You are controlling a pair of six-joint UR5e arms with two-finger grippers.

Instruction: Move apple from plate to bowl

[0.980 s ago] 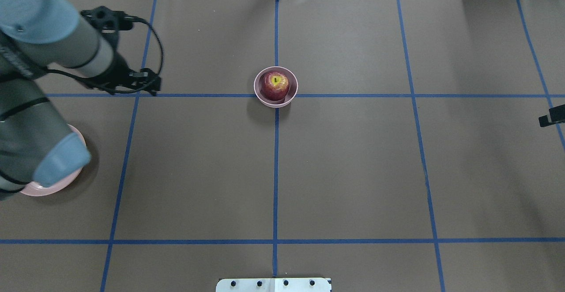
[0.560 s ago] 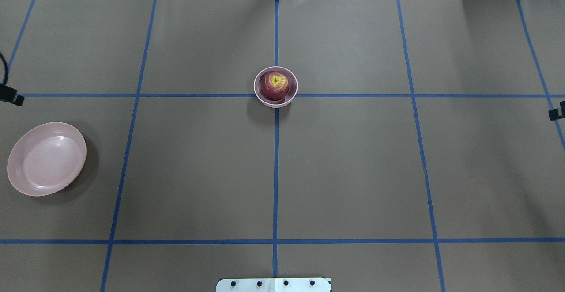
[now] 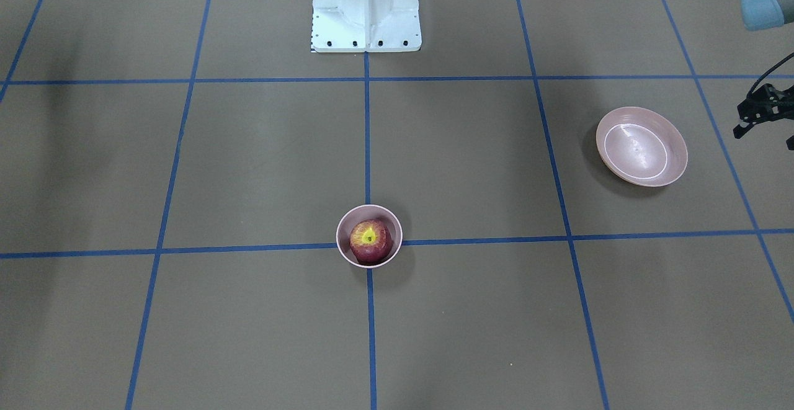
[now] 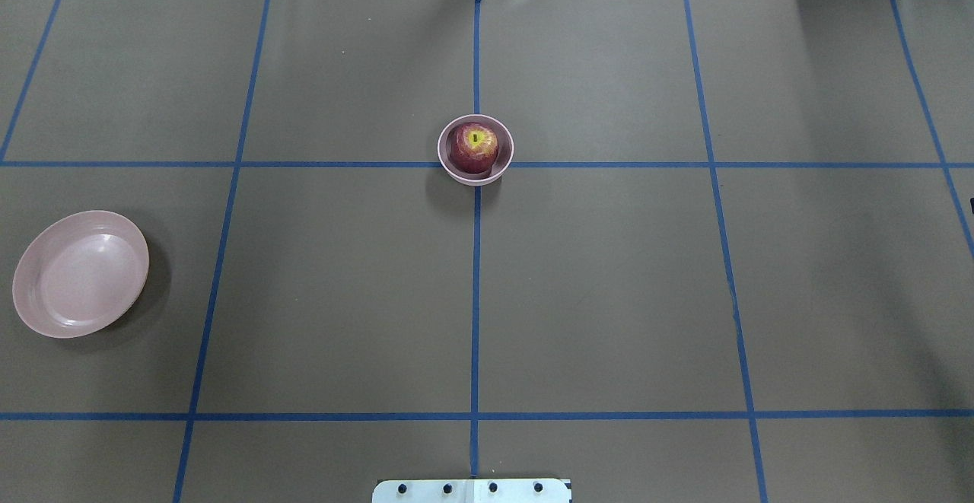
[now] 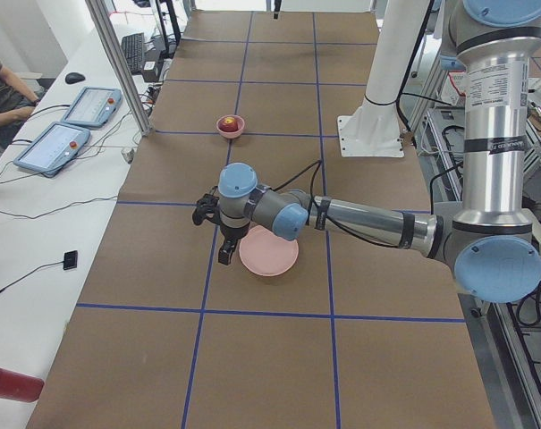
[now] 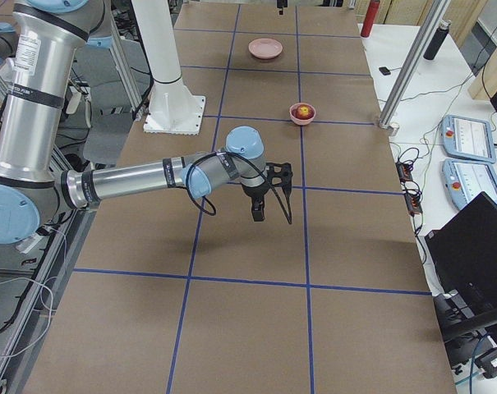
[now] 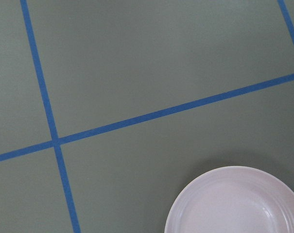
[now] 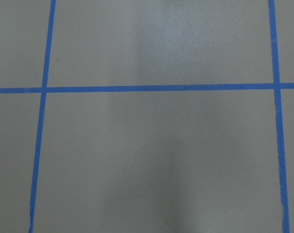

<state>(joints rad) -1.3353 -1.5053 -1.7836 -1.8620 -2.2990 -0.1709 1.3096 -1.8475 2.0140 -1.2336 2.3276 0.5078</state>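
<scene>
The dark red apple [image 4: 473, 147] sits inside the small pink bowl [image 4: 467, 178] at the table's centre, stem dimple up. It also shows in the front view [image 3: 370, 239]. The wide pink plate [image 4: 80, 273] lies bare at the left. My left gripper [image 5: 225, 253] hangs just beside the plate [image 5: 268, 255], apart from it; it is open. My right gripper [image 6: 258, 212] hangs over bare table far from the bowl [image 6: 302, 112]; it is open.
Blue tape lines cross the brown table cover. The robot's white base [image 3: 366, 7] stands at the near middle edge. Operator pendants [image 5: 69, 121] lie on a side bench. The left wrist view shows the plate's rim [image 7: 239, 204] at the bottom right.
My left arm has pulled out of the overhead view to the left, uncovering the plate. The right gripper's tip has slid off the right edge. The apple and bowl have not moved.
</scene>
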